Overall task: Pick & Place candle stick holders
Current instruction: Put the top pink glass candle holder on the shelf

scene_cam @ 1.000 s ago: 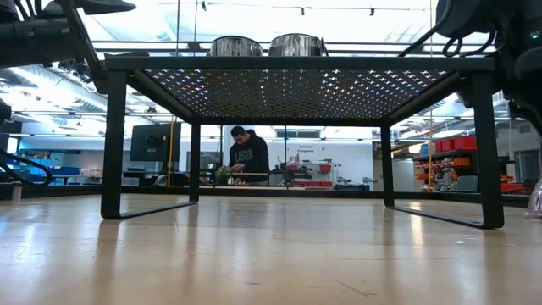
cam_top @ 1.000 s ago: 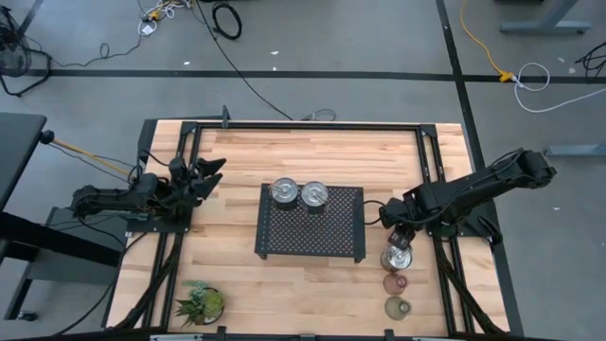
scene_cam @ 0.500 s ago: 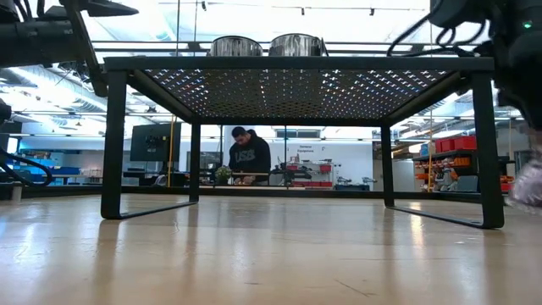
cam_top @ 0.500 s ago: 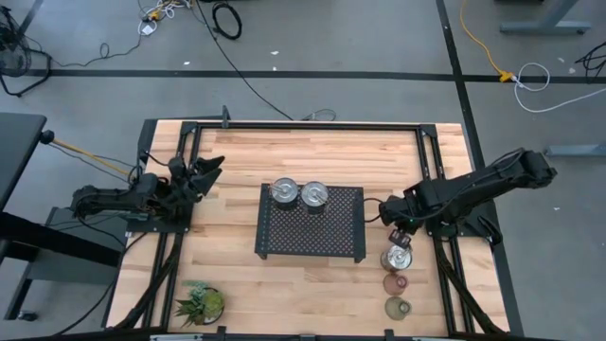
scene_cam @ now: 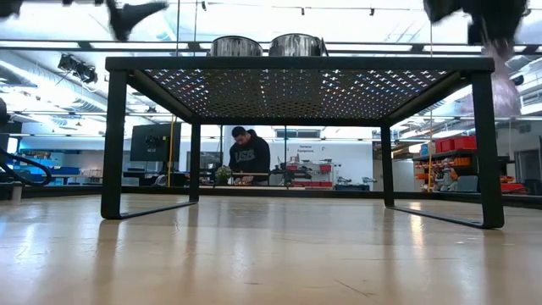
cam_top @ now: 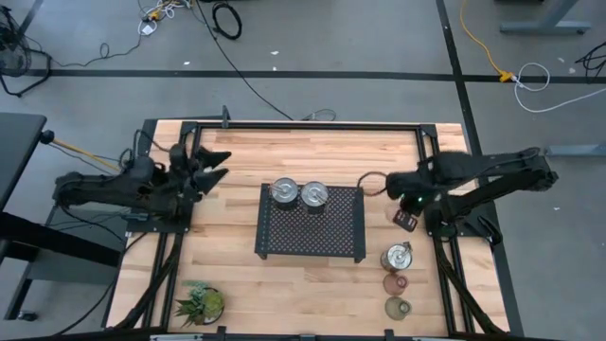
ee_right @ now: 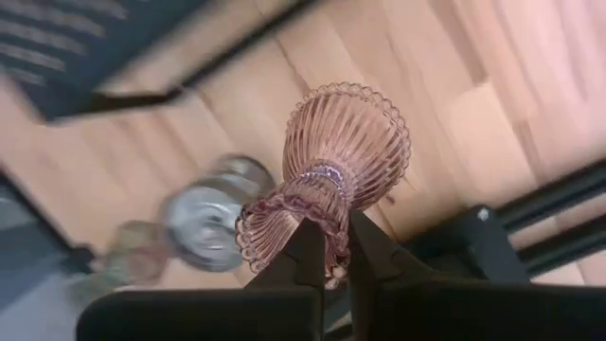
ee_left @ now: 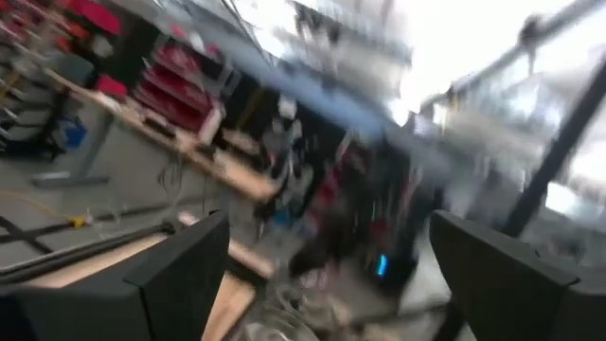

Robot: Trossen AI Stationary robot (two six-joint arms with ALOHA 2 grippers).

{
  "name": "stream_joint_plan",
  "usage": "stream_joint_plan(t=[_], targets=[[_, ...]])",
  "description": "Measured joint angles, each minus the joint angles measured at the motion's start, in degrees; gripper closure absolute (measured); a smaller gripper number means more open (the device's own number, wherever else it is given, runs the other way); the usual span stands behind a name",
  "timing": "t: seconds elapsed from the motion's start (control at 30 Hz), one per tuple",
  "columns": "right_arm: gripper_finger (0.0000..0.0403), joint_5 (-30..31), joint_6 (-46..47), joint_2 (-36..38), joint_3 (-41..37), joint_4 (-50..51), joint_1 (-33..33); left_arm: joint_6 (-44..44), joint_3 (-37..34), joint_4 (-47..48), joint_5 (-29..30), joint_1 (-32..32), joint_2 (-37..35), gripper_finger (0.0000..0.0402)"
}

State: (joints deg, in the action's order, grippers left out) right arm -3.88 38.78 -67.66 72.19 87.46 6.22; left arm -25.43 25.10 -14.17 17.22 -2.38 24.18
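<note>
My right gripper [cam_top: 407, 212] hangs over the table's right side, shut on a pinkish ribbed glass candle stick holder [ee_right: 346, 152], which shows blurred in the low view [scene_cam: 506, 95]. Two silver holders [cam_top: 283, 192] [cam_top: 314, 194] stand on the black mesh tray [cam_top: 312, 232]. A third silver holder [cam_top: 398, 256], a pinkish one [cam_top: 395, 282] and a greenish one [cam_top: 396, 307] stand in a row on the table at the near right. My left gripper [cam_top: 216, 166] is open and raised at the table's left [ee_left: 341, 275], with nothing between its fingers. My right gripper pinches the beaded rim [ee_right: 327, 248] of the holder's nearer flared end between its two fingers [ee_right: 305, 248]. The fingers come from above, pointing down. The holder hangs below them, lifted clear of the table, its rounder ribbed end [ee_right: 352, 133] lowest and slightly tilted.
A small potted plant [cam_top: 202, 303] sits at the table's near left corner. Black rails [cam_top: 440, 256] run along the left and right sides of the tabletop. Bare wood lies between the tray and the left rail. A person stands far behind the table [scene_cam: 248, 155].
My right gripper has risen and gone toward the far edge with the pinkish holder, lifting it clear of the table from the far end of the row at the right. My left gripper has also risen at the table's left.
</note>
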Motion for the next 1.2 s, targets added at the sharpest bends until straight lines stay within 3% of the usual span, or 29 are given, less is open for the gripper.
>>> stream_joint_plan(t=[0.17,0.33,0.5,0.87,1.2], targets=[[0.0394,-1.95,-0.24,0.04,14.65,2.26,-1.94,6.48,15.41,9.92,-5.13,-1.64,15.74,0.0042],[0.0394,-2.86,1.08,-0.76,28.29,1.51,-2.04,8.5,26.97,10.55,-8.67,-3.3,29.06,0.0042],[0.0394,-4.33,0.66,-2.67,37.1,0.37,-1.99,13.22,37.16,11.26,-9.68,-5.4,41.73,0.0042],[0.0394,-7.37,-8.34,-11.58,39.83,-0.48,3.78,13.13,60.99,14.75,-16.78,-5.93,64.27,0.0042],[0.0394,-12.06,-13.58,-14.49,39.84,-0.79,5.66,9.94,72.79,24.18,-22.89,-5.71,76.18,0.0042]])
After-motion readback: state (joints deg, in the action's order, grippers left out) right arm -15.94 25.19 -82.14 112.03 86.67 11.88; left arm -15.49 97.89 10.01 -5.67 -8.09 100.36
